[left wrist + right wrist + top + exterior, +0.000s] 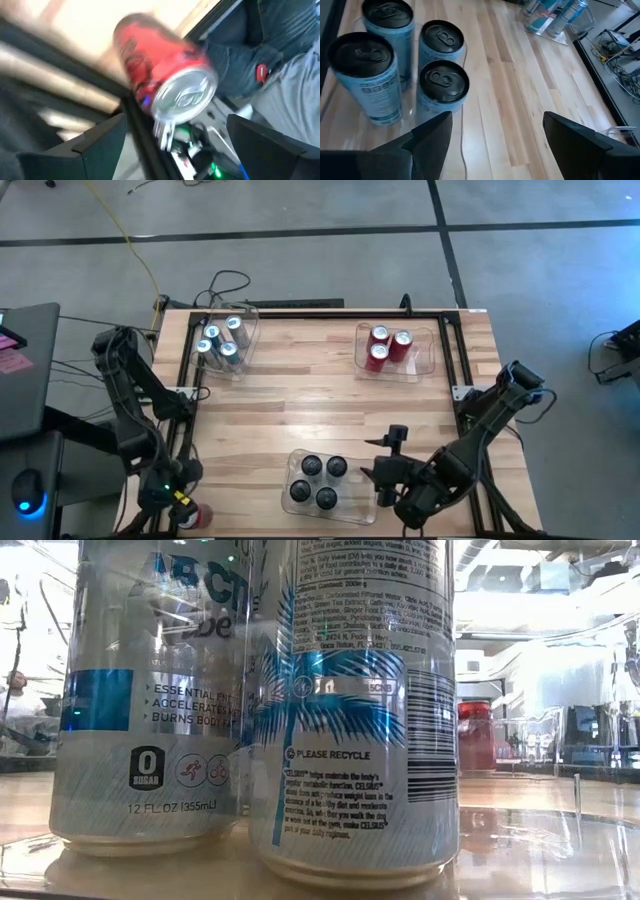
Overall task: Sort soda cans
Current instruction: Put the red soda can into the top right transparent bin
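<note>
Silver-blue cans (pixel 350 720) upright; red can (pixel 165 75) standing below open left jaws.

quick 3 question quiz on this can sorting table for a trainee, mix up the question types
1. How many red cans stand in the clear bin on the table's right side?
2. True or false: the right gripper is shut on a dark-topped can.
3. Where is the stray red can?
A. in the bin with the silver-blue cans
B. in front of the left gripper, at the table's left edge
C. in the bin with the dark-topped cans

Key:
1. Three.
2. False: its fingers are open and hold nothing.
3. B.
</note>
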Robot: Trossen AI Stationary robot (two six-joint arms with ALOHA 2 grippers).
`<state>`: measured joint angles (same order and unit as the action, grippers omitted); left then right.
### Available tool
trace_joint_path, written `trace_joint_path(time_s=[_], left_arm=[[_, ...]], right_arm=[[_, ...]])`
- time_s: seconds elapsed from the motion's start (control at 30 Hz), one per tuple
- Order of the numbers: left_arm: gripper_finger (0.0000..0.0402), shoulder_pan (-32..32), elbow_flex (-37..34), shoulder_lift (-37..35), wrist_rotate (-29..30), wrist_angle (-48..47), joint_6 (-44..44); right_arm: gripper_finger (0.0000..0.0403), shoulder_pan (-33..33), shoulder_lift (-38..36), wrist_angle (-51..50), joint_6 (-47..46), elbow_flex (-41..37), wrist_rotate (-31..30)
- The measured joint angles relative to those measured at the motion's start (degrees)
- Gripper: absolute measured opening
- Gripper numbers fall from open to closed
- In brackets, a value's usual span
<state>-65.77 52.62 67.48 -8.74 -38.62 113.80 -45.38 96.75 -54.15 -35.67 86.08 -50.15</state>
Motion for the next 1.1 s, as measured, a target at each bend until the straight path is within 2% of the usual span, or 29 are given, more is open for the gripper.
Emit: trace_joint_path(time_s=[0.2,0.4,0.57,0.8,1.1], left_arm=[[0.0307,2.4,4.0,-0.2,1.6,-3.6,-8.6],[0.0261,4.4,8.0,-0.4,2.2,-8.7,-12.4],[0.0217,5.9,12.0,-0.5,4.3,-7.9,-16.2],[0.0155,5.1,13.6,1.5,4.1,1.3,-16.5],[0.0078,2.8,13.6,8.1,-1.4,12.8,-14.0]], right_arm=[[0.0329,0.9,0.0,-0.1,0.2,0.0,0.5],[0.0329,0.9,0.0,-0.2,0.3,0.0,0.5],[0.0329,0.9,0.0,-0.2,0.3,0.0,0.6],[0.0329,0.7,0.0,-0.2,0.3,0.0,0.9],[0.0329,0.0,0.0,-0.2,0.1,0.0,0.9]])
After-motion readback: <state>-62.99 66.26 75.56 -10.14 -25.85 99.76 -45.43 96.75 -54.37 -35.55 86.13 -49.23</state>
